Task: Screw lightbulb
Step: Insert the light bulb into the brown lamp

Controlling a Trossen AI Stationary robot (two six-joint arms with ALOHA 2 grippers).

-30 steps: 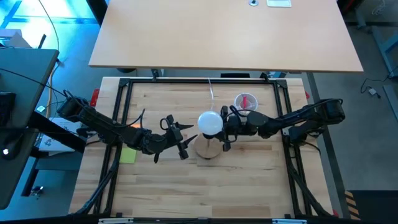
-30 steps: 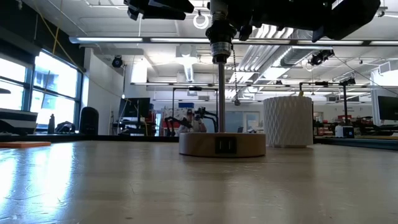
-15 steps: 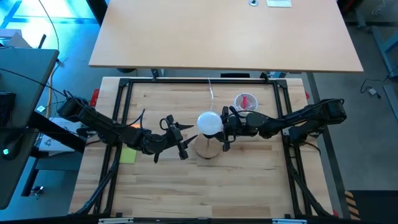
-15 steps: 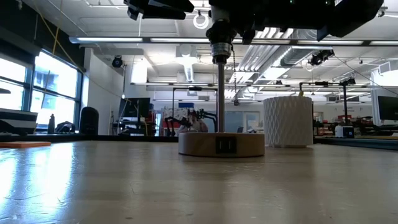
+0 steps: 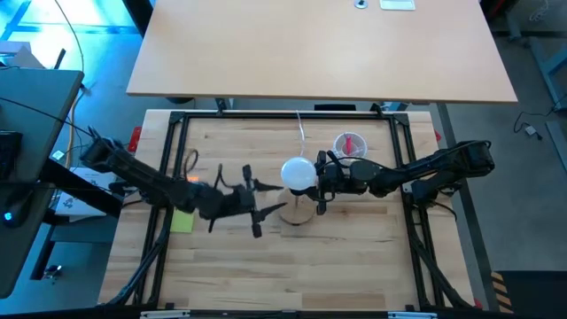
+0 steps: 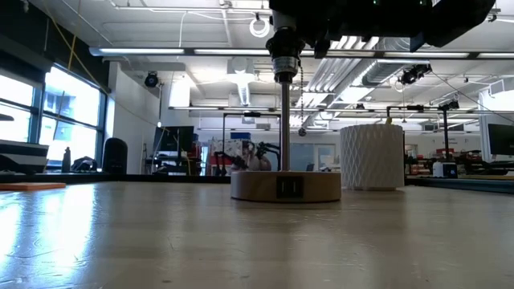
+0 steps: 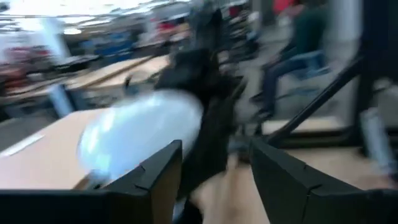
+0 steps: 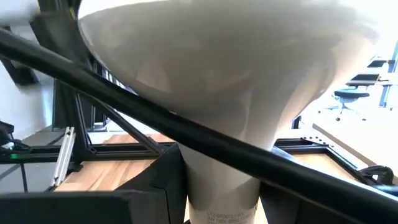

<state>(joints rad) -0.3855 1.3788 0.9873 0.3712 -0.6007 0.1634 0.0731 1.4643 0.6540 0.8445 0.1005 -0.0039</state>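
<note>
The right tool (image 5: 321,182) is clamped on the neck of the lightbulb (image 5: 299,175), holding it upright over the stem of the wooden base (image 5: 295,213) near the middle of the surface (image 5: 354,257). The left tool (image 5: 252,202), motion-blurred, is spread open and empty just beside the base. The low view cuts off the globe, showing only the silvery socket on the stem.
</note>
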